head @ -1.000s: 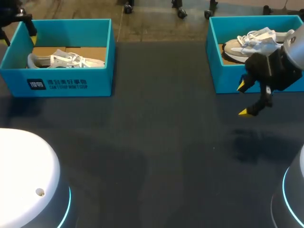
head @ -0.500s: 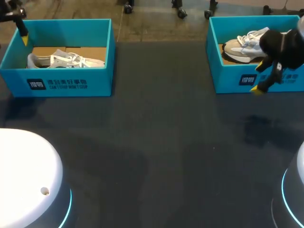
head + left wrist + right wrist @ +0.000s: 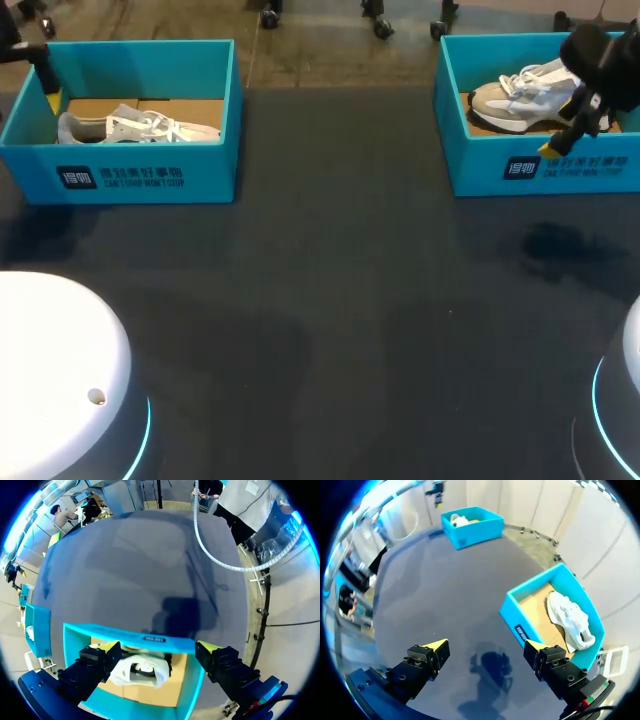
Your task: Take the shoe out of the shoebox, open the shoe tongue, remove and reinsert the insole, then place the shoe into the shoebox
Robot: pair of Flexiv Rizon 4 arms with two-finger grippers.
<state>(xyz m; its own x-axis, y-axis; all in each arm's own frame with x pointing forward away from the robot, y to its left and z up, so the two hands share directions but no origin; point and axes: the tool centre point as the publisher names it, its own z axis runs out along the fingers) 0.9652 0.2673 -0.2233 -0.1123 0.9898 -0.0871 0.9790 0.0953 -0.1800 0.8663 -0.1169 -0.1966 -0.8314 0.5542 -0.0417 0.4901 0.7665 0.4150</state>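
Two teal shoeboxes stand at the table's far corners. The left shoebox (image 3: 150,178) holds a white-grey shoe (image 3: 135,127); my left gripper (image 3: 48,90) hovers open above its far left corner. In the left wrist view that shoe (image 3: 140,670) lies in the box (image 3: 130,636) under the open left gripper (image 3: 159,646). The right shoebox (image 3: 500,170) holds a beige-white shoe (image 3: 520,95). My right gripper (image 3: 565,128) hangs open over that box's front wall, holding nothing. Seen from the right wrist, the open gripper (image 3: 485,644) is above dark table beside the box (image 3: 520,625) and its shoe (image 3: 570,617).
The dark table surface (image 3: 330,300) stretches between and in front of the two boxes. The left box (image 3: 472,525) shows far off in the right wrist view. White arm bases sit at the near left (image 3: 50,380) and near right corners.
My right gripper rose and moved back and rightward, from over the table in front of the right box to above its front wall. The left gripper shifted slightly near the left box's corner.
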